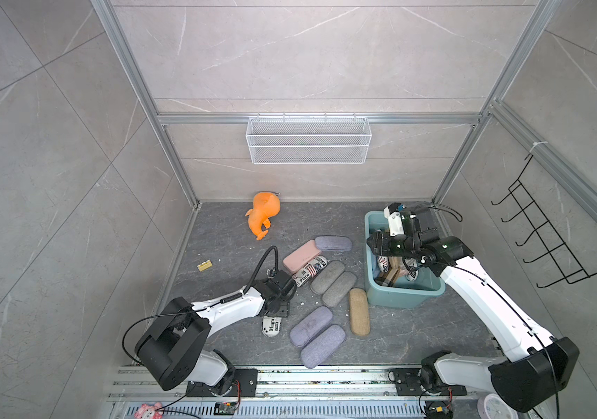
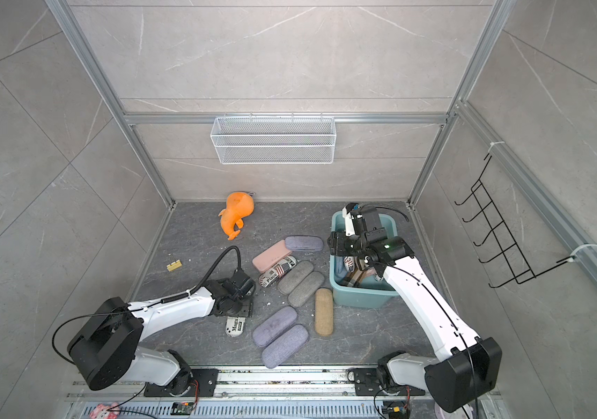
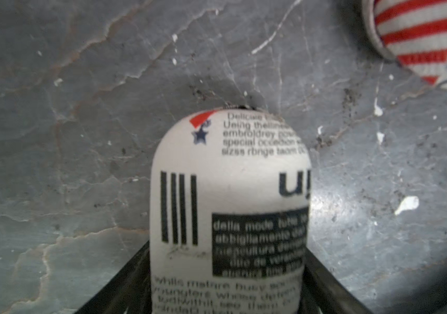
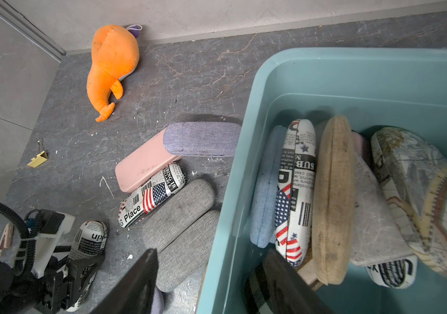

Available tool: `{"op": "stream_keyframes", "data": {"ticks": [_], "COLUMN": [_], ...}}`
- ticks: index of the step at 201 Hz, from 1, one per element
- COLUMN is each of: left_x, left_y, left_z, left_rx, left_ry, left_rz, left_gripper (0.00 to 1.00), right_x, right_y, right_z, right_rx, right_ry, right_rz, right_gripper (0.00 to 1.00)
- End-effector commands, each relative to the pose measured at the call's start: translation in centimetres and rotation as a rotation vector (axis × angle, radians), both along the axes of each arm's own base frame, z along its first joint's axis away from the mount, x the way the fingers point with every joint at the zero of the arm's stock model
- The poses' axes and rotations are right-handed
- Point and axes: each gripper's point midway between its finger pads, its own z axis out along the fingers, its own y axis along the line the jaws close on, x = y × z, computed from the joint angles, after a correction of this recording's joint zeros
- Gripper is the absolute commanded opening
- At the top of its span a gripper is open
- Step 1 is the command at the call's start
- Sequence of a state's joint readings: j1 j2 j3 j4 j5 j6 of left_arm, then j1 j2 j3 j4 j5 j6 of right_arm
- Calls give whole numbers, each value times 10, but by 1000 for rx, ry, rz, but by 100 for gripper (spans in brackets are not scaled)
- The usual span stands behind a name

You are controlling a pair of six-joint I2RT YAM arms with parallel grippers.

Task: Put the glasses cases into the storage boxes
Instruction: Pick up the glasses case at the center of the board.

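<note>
Left pincer (image 3: 227, 246) is open around the white newspaper-print oblong glasses case (image 3: 230, 190) lying on the grey surface (image 3: 54, 136), seemingly to lift it. Right pincer (image 4: 211, 255) hangs apart and empty over the teal plastic tub (image 4: 352, 54).

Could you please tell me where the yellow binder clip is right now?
In both top views the binder clip lies alone near the tabletop's left edge, left of the pink case.

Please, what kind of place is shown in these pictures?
Most likely a robot test cell, not a lived-in room: an aluminium frame holds tile-look wall panels, two robot arms are bolted to a metal rail, and a white wire basket hangs on the back beam.
</note>
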State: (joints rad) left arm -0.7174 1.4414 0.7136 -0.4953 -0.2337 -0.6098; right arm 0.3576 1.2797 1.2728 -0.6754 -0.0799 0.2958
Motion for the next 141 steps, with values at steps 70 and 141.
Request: {"op": "stream_keyframes", "data": {"ticks": [70, 141], "left_x": [-38, -63], "left_y": [20, 22], "left_z": [28, -8], "left_rx": [-6, 21], "left_ry": [43, 120], "left_rz": [155, 192], "left_gripper": [99, 77], "right_x": [-11, -16], "right_y": [7, 21], "right_z": [17, 6], "right_rx": [33, 76], "right_ry": [-58, -38], "right_rz": [38, 79], "right_gripper": [68, 66]}}
